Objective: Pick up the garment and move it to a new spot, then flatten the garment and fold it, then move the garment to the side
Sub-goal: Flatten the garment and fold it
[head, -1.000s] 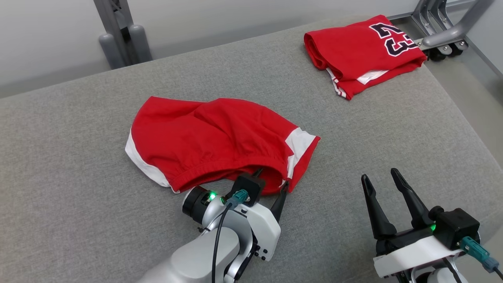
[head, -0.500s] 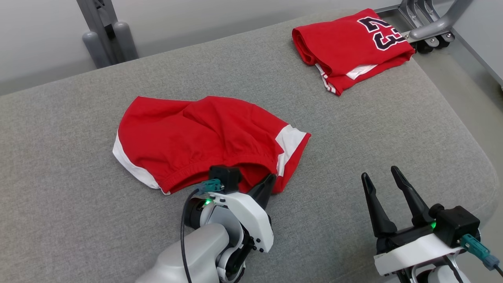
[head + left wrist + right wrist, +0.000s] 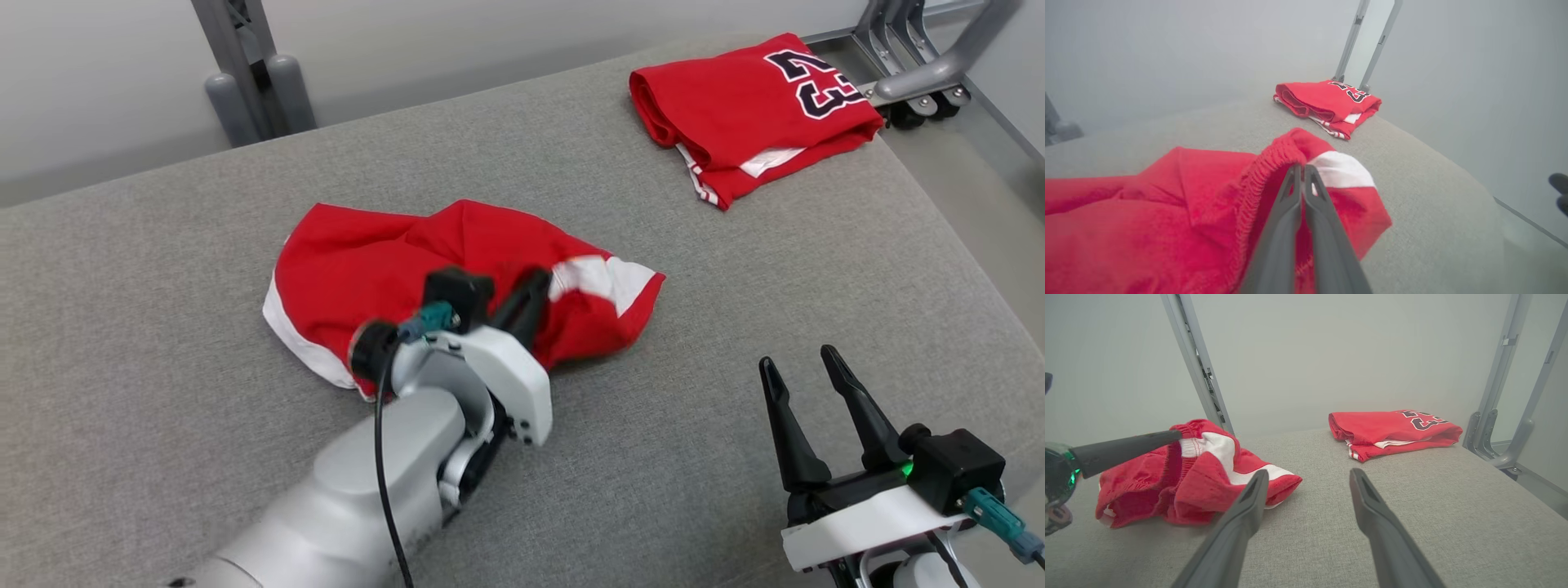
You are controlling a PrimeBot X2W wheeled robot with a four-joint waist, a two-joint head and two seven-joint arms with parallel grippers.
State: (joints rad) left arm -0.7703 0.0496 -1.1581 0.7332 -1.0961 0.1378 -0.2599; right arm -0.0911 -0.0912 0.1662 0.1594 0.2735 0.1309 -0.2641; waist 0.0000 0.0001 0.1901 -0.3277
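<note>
**Item 1, red shorts** [image 3: 359,261] [image 3: 1167,196] [image 3: 1208,477]: white side panels and a gathered elastic waistband. They lie bunched near the middle of the grey fabric worktop [image 3: 163,408]. The waistband edge is drawn up off the surface and the rest sits in a heap.

**Item 2, left hand** [image 3: 535,282] [image 3: 1300,167]: its fingers are pressed together, pinching the waistband beside a white panel.

**Item 3, right hand** [image 3: 796,355] [image 3: 1308,473]: its fingers are spread wide and hold nothing. It sits low over the near right part of the worktop, well apart from the shorts.

**Item 4, folded red jersey** [image 3: 735,106] [image 3: 1331,104] [image 3: 1392,428]: it has dark numerals and rests at the far right corner.

**Item 5, grey metal posts** [image 3: 245,73]: they stand behind the far edge.

**Item 6, castored frame** [image 3: 914,82]: it stands next to the jersey's corner.
</note>
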